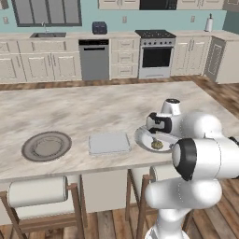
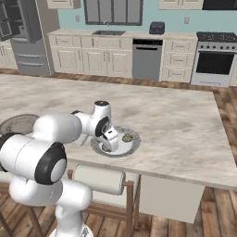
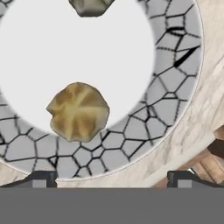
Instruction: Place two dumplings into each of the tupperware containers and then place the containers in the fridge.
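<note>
Your island counter (image 1: 70, 109) runs wide ahead of the hand, and the fridge (image 2: 25, 37) stands far off beyond it, well to the hand's left in the right base view, so it plays no part in the move at hand.

Nearer, one tupperware container (image 1: 109, 143) lies flat on the counter just to the left of where the hand hangs in the left base view, with the round brownish plate (image 1: 46, 145) further out on that same side. You cannot make out a second container clearly from here.

Directly under the hand sits the white dish with the crackled grey rim (image 3: 175, 65), close to the counter's near edge.

The gripper (image 3: 109, 178) hovers over that dish with its jaws spread wide and nothing between them.

Now the relation that matters: in the hand view the nearer dumpling (image 3: 78, 111) lies ahead of the fingertips and offset toward the left finger (image 3: 41, 178), not centred in the gap. It sits mostly on the white well, with only its near edge reaching the patterned rim. It is a roundish lump with no clear long axis, so jaw rotation looks unimportant.

A second dumpling (image 3: 89, 6) lies further ahead, across the well.

You would likely need to shift the hand left and forward before descending.
</note>
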{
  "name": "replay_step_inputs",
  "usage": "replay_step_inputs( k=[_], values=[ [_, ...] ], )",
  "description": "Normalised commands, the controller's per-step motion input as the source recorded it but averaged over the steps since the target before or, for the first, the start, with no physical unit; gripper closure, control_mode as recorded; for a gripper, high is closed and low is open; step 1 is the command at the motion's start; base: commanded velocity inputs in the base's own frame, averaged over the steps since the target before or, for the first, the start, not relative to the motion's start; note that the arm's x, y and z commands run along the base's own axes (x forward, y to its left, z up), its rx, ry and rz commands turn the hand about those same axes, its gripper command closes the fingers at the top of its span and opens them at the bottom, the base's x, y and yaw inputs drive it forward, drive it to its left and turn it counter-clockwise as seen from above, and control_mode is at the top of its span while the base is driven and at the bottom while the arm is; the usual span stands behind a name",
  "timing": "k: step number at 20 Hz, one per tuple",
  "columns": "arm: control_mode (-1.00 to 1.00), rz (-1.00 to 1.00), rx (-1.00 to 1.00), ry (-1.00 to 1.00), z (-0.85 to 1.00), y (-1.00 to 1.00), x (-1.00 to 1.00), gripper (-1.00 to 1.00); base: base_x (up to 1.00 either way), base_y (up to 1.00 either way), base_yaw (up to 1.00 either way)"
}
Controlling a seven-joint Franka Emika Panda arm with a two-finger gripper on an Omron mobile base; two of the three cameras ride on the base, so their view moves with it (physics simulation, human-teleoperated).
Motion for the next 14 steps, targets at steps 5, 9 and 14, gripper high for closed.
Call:
replay_step_inputs(
  k=[5, 9, 14],
  values=[
    [-1.00, 0.00, 0.00, 0.00, -0.22, 0.01, 0.38, -1.00, 0.00, 0.00, 0.00],
    [-1.00, 0.00, 0.00, 0.00, -0.26, 0.00, 0.33, -1.00, 0.00, 0.00, 0.00],
    [-1.00, 0.00, 0.00, 0.00, -0.28, 0.00, 0.29, -1.00, 0.00, 0.00, 0.00]
  ],
)
